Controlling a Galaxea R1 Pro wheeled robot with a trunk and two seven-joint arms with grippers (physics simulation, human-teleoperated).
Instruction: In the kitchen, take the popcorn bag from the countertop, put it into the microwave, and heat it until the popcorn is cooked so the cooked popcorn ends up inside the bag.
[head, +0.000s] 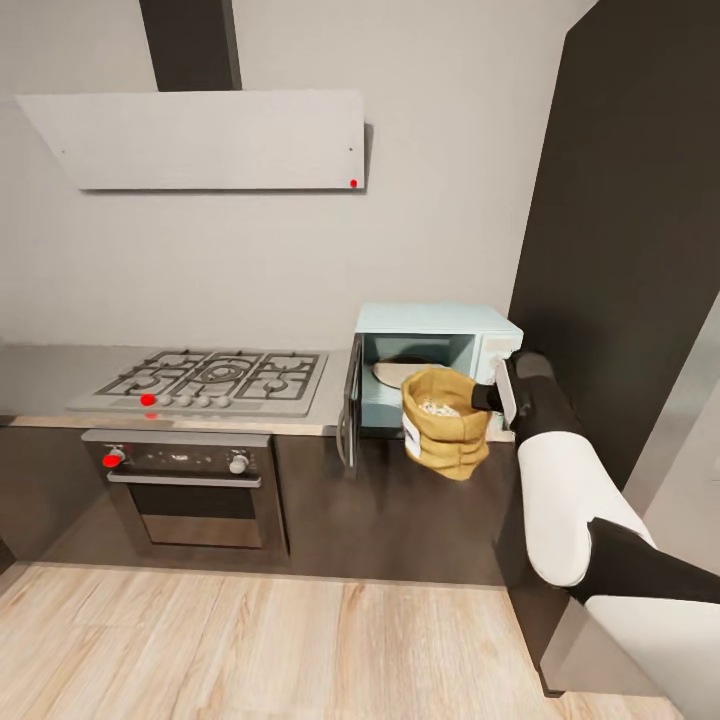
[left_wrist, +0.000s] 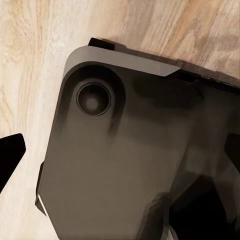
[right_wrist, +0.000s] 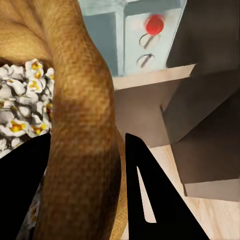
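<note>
The tan popcorn bag (head: 447, 432) hangs in the air just in front of the microwave's opening, its base lower than the countertop (head: 40, 375) edge. My right gripper (head: 488, 398) is shut on the bag's rolled rim from the right. In the right wrist view the gripper (right_wrist: 85, 192) pinches the rim of the bag (right_wrist: 82, 100), with white and yellow puffed popcorn (right_wrist: 17, 105) inside. The mint-blue microwave (head: 440, 325) stands with its door (head: 350, 415) swung open to the left. Its round light (right_wrist: 155, 22) glows red. My left gripper (left_wrist: 120, 155) is open over my own base.
A gas hob (head: 215, 378) and a built-in steel oven (head: 190, 490) sit left of the microwave, under a grey hood (head: 200, 140). A tall dark cabinet (head: 630, 230) rises close on the right. A pale turntable plate (head: 395, 372) lies inside the microwave. Wood floor (head: 250, 650) lies below.
</note>
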